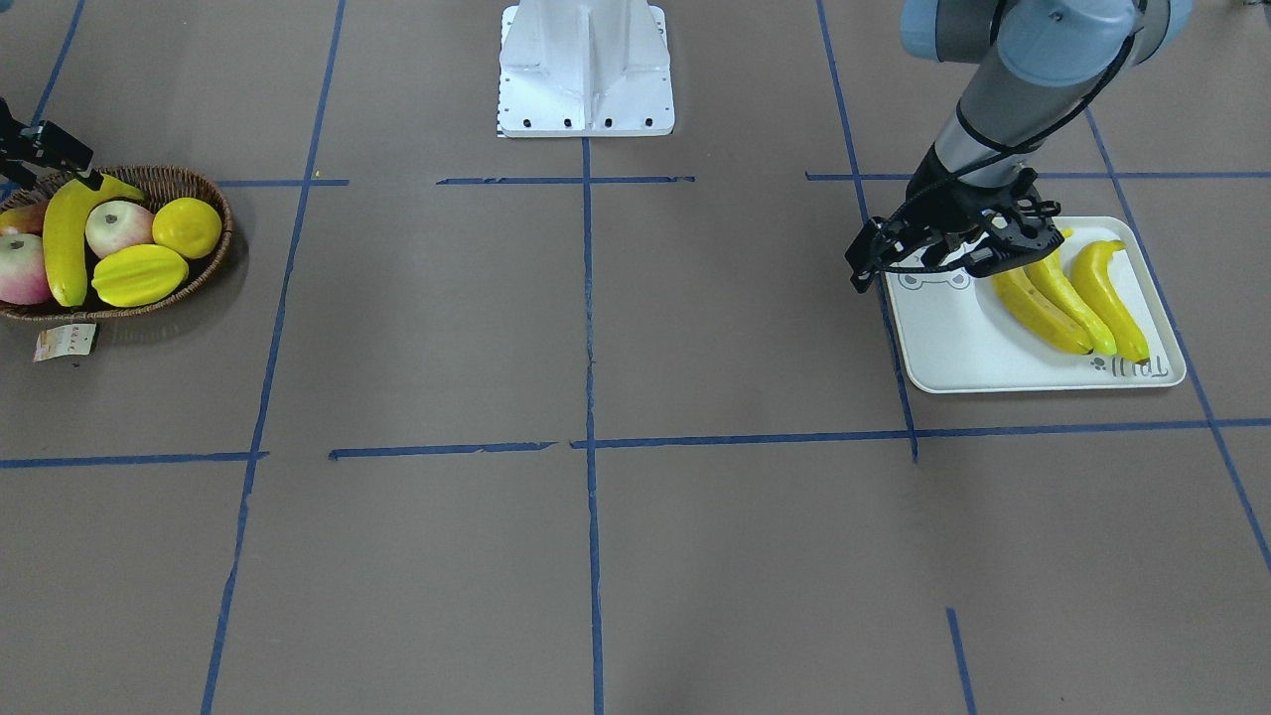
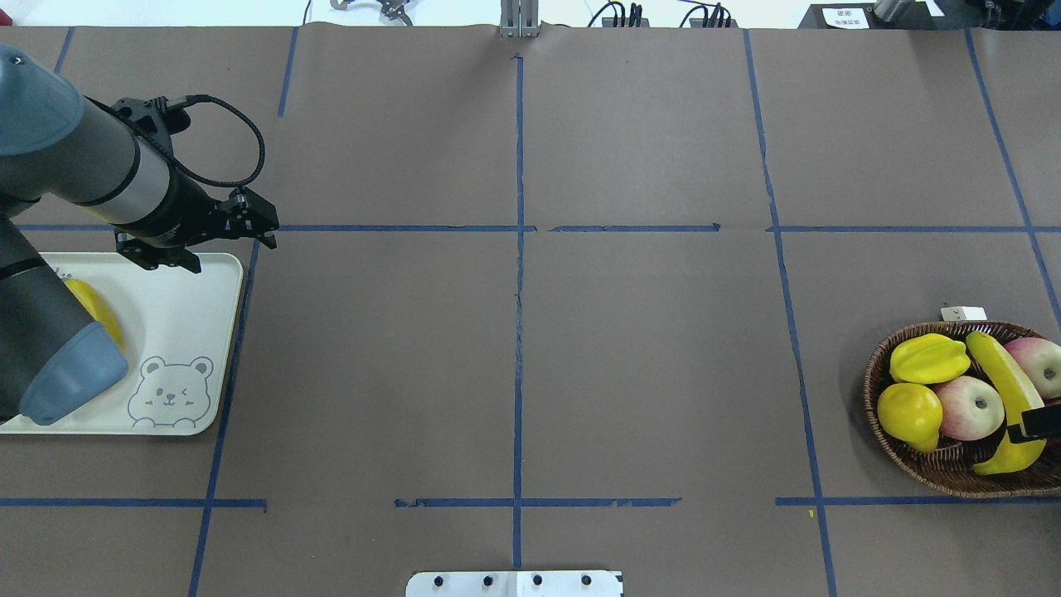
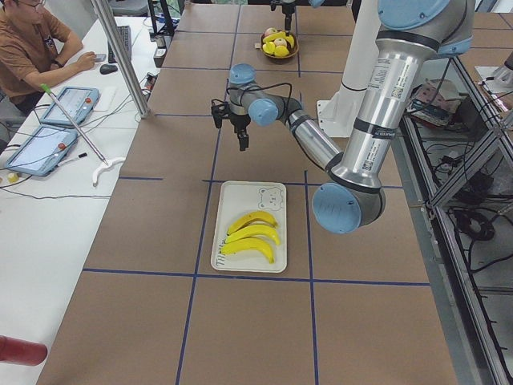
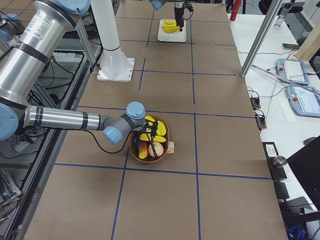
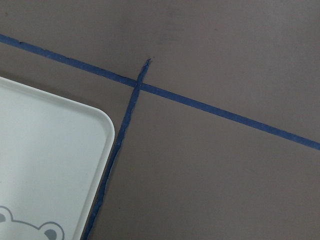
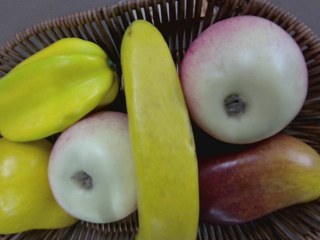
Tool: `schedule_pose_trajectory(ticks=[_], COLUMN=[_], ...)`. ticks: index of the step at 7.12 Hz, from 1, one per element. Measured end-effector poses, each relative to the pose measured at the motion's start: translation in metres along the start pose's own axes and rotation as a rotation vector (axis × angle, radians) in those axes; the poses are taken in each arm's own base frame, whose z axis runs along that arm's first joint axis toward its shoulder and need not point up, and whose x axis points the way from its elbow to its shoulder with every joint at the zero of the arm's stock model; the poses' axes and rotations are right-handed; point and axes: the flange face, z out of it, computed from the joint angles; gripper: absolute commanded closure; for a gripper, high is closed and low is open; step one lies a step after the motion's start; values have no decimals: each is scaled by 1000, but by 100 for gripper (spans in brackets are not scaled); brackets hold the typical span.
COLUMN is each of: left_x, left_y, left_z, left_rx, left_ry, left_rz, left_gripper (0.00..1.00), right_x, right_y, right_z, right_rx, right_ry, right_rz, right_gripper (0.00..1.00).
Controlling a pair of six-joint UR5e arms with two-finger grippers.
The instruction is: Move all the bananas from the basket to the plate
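Observation:
Three yellow bananas (image 1: 1067,298) lie side by side on the pale bear-print plate (image 1: 953,348). One more banana (image 1: 62,238) lies in the brown wicker basket (image 1: 223,248) and runs down the middle of the right wrist view (image 6: 160,140). My left gripper (image 1: 866,266) hangs empty above the plate's corner (image 5: 45,150), which is nearest the table's middle, and looks open. My right gripper (image 1: 50,149) hovers just over the basket banana's end (image 2: 999,373), looks open and holds nothing. Neither wrist view shows its fingers.
The basket also holds a ridged starfruit (image 1: 139,275), a round lemon-like fruit (image 1: 187,226), two apples (image 6: 245,80) and a reddish pear (image 6: 255,180). A paper tag (image 1: 65,341) lies by the basket. The robot's base (image 1: 586,70) stands mid-table.

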Motion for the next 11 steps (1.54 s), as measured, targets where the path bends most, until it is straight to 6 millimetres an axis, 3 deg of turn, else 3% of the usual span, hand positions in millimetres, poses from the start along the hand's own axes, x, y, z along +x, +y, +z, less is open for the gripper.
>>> schedule_pose_trajectory(ticks=[2, 4, 6, 9, 11], left_x=[0, 0, 0, -2, -1], left_y=[0, 0, 1, 1, 0], left_z=[0, -1, -1, 0, -1], left_rx=[0, 0, 0, 0, 0], left_ry=[-1, 2, 2, -1, 1], left_rz=[0, 1, 1, -1, 0], left_gripper=[0, 0, 0, 0, 0], right_x=[0, -1, -2, -7, -14], right_y=[1, -1, -3, -7, -8], right_z=[4, 8, 10, 8, -11], right_rx=[-14, -18, -18, -11, 15], right_ry=[1, 2, 2, -9, -43], right_rz=[-3, -4, -8, -16, -12], right_gripper=[6, 57, 96, 99, 100])
